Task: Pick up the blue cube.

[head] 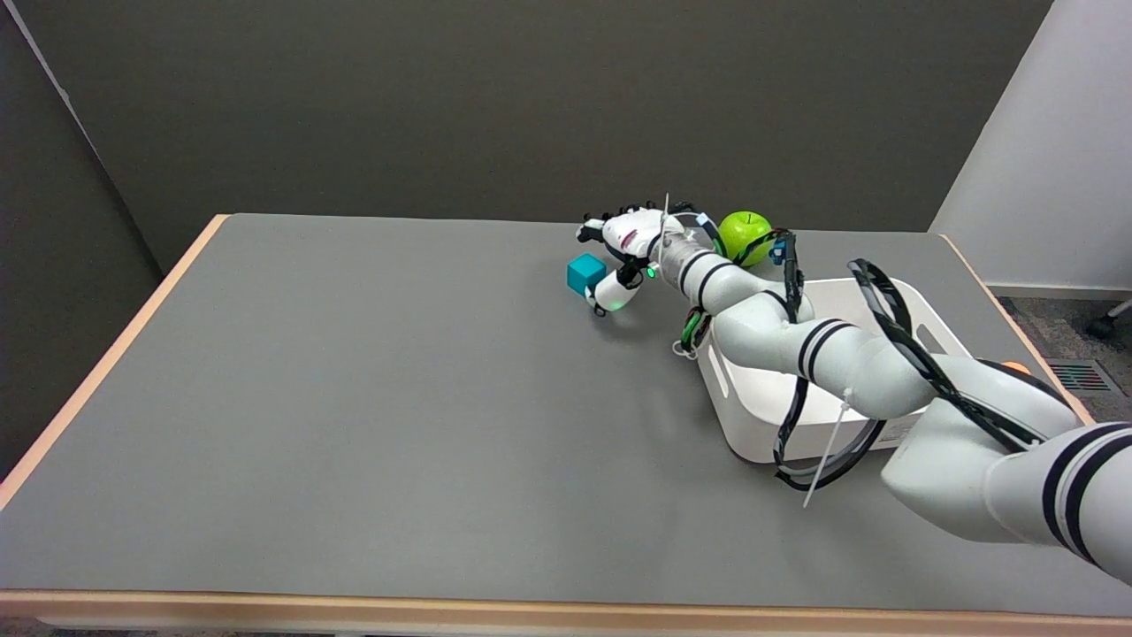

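Observation:
The small blue cube [585,272] sits on the grey table [354,398], towards the far middle. My right hand [626,252] reaches in from the right and hovers just beside the cube's right side. Its thumb [612,292] lies low against the cube's near-right corner. The other fingers [594,228] are spread a little above and behind the cube, with a gap between them and its top. Nothing is held in the hand.
A green apple [745,235] lies just behind my wrist, near the table's far edge. A white bin [752,416] stands on the right under my forearm. A small orange thing [1015,366] peeks out by the right edge. Dark walls close the back and left.

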Controlling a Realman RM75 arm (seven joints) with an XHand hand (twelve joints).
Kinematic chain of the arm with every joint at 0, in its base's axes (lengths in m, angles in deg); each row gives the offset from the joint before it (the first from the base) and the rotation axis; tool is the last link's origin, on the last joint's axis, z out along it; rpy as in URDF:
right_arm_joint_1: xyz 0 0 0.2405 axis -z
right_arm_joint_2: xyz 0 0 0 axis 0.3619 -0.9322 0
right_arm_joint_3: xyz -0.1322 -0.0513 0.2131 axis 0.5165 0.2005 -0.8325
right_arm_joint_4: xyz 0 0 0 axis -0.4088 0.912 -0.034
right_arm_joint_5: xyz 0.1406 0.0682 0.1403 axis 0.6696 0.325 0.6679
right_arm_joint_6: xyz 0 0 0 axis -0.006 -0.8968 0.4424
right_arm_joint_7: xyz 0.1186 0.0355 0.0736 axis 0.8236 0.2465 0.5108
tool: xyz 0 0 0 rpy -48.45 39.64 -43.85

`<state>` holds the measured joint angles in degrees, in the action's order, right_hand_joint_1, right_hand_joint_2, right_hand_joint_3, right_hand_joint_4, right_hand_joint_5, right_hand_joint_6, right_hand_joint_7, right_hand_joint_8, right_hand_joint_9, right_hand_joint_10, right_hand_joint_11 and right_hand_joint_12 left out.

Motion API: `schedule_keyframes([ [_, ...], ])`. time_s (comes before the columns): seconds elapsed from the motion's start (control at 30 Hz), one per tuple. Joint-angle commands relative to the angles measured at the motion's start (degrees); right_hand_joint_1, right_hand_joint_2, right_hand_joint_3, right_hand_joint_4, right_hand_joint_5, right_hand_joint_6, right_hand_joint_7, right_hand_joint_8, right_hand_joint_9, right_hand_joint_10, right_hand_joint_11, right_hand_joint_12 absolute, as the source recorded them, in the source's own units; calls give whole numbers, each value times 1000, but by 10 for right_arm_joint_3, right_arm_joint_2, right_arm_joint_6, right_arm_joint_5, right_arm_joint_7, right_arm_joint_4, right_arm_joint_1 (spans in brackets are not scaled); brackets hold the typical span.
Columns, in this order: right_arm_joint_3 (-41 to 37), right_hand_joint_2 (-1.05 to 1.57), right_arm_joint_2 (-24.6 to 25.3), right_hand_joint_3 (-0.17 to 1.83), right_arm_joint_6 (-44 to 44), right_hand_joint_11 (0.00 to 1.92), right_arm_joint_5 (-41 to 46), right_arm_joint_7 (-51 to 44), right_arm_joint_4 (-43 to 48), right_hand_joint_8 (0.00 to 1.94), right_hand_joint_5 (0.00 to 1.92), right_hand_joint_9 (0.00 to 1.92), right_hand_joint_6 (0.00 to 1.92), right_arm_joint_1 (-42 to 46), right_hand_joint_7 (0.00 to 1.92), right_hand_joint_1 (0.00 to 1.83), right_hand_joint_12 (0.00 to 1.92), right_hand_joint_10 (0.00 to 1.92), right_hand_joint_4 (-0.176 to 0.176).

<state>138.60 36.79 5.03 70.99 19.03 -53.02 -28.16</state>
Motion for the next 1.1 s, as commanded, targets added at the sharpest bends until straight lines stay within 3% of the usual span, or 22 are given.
schedule_keyframes([
  [0.03, 3, 688, 9, 991, -9, 150, 0, 1, -5, 402, 184, 351, 445, 4, 329, 644, 1238, 811, 76],
  [0.87, 4, 723, 12, 988, -9, 161, 0, 2, -1, 418, 223, 367, 515, 10, 348, 665, 1251, 823, 98],
  [1.1, 4, 787, 12, 969, -10, 158, -3, 2, 1, 419, 281, 381, 847, 12, 371, 698, 1254, 823, 120],
])
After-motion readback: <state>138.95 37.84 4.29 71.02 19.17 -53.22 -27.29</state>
